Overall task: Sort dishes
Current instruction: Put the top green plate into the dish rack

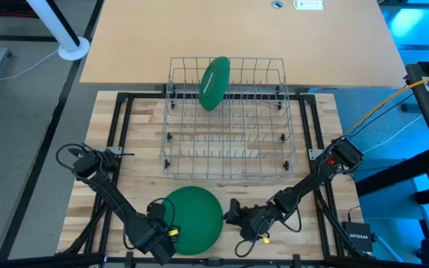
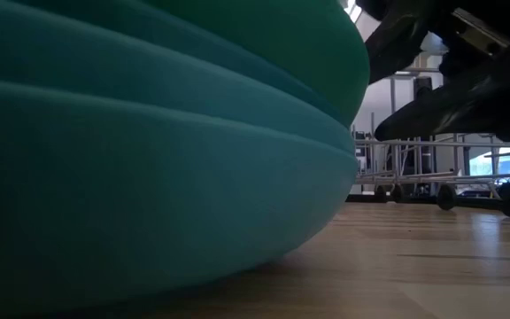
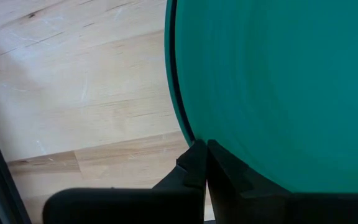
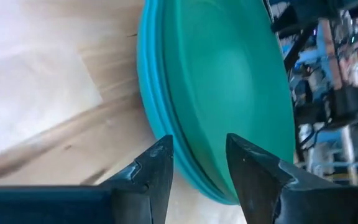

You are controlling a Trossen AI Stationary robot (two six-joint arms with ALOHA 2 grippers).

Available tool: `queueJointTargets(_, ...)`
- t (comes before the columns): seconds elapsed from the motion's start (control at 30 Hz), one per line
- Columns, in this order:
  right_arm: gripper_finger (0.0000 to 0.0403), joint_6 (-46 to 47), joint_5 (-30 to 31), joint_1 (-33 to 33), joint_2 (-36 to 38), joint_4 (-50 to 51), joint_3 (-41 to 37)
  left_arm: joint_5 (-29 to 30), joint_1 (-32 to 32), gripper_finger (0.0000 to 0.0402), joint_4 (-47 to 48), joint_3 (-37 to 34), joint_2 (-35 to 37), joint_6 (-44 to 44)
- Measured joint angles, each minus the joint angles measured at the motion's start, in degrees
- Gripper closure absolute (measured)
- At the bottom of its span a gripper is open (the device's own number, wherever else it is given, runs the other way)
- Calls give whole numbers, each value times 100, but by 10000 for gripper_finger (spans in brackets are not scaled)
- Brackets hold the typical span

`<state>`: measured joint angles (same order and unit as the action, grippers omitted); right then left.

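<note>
Green plates (image 1: 192, 216), stacked near the wire rack (image 1: 226, 119): likely handling light, stiff, slick, best taken by the rim; right gripper (image 4: 197, 158) standing apart astride the rim, left gripper (image 3: 205, 163) sitting closed beside it.

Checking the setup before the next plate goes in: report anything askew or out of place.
One green plate stands in the wire rack, leaning slightly rather than fully upright. The stack of plates near the table's front edge looks neat. Nothing is spilled or damaged.

The wire rack (image 1: 227, 119) is blocking the middle of the desk (image 1: 315, 212), and bare wood is lying open between it and the plate stack (image 1: 194, 217).
</note>
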<state>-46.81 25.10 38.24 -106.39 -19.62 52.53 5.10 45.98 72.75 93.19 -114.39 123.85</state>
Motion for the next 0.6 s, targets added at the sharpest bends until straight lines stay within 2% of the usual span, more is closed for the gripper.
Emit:
queueJointTargets(0.3,249,-1350,-205,-126,0,-5,0,0,0,401,-13,0,0,0)
queueJointTargets(0.43,249,-1515,-557,-254,0,-2,0,0,0,401,-20,0,0,0)
queueJointTargets(0.6,249,-1513,-673,-430,0,-1,1,0,0,401,-22,0,0,0)
